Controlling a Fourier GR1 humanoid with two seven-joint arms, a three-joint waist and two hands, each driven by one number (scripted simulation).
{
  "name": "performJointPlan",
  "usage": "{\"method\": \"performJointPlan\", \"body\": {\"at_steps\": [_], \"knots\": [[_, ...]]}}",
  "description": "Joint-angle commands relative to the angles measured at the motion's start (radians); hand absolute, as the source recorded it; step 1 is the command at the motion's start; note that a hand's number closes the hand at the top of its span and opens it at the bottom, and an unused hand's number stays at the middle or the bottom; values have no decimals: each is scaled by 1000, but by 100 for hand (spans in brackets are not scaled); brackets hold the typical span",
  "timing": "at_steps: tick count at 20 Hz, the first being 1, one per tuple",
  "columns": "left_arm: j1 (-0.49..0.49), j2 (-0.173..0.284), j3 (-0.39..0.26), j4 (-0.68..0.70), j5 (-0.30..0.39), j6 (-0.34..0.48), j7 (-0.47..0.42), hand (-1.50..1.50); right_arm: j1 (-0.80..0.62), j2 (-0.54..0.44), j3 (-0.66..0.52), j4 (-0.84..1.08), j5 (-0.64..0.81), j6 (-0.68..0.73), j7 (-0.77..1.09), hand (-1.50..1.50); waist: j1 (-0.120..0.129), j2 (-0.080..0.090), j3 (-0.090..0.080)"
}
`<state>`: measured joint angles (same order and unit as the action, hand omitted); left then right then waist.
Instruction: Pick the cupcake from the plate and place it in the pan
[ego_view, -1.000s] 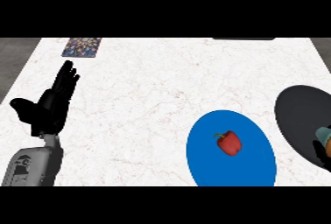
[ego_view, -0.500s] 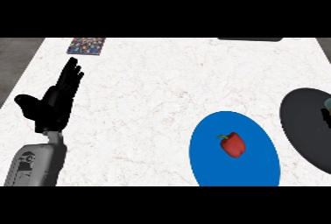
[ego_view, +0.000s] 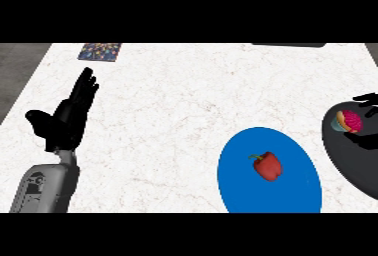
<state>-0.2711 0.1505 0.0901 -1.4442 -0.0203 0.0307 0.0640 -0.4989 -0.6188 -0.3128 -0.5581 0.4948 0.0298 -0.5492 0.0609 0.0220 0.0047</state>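
Note:
The cupcake, pink-topped in a teal wrapper, shows over the left part of the dark pan at the right edge. My right hand comes in from the right edge and is open beside the cupcake; most of the hand is out of frame. Its dark thumb shows over the pan just below the cupcake. The blue plate lies left of the pan and bears only a red bell pepper. My left hand rests open at the far left, fingers up.
A small colourful square object lies at the counter's back left. A dark flat thing shows at the back edge. The white marble counter stretches between my left hand and the plate.
The cupcake has moved up and then left, further into view over the pan, along with my right hand. My left hand has barely moved.

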Motion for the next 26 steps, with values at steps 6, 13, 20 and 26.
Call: {"method": "performJointPlan", "body": {"at_steps": [6,13,20,26], "knots": [[-4,31,35,5,21,-20,-8,0,-122,-12,-35,287,-7,51,-193,-150,-11,-2,1],[57,0,11,-48,6,5,8,0,-75,-101,-212,326,-201,249,-356,-150,-36,-13,0],[15,32,45,-34,7,14,40,0,41,-246,-223,355,-248,626,-448,-150,-63,-17,0],[51,43,69,-34,23,6,14,0,165,-323,-229,292,-306,779,-504,-150,-97,-28,-2]]}}
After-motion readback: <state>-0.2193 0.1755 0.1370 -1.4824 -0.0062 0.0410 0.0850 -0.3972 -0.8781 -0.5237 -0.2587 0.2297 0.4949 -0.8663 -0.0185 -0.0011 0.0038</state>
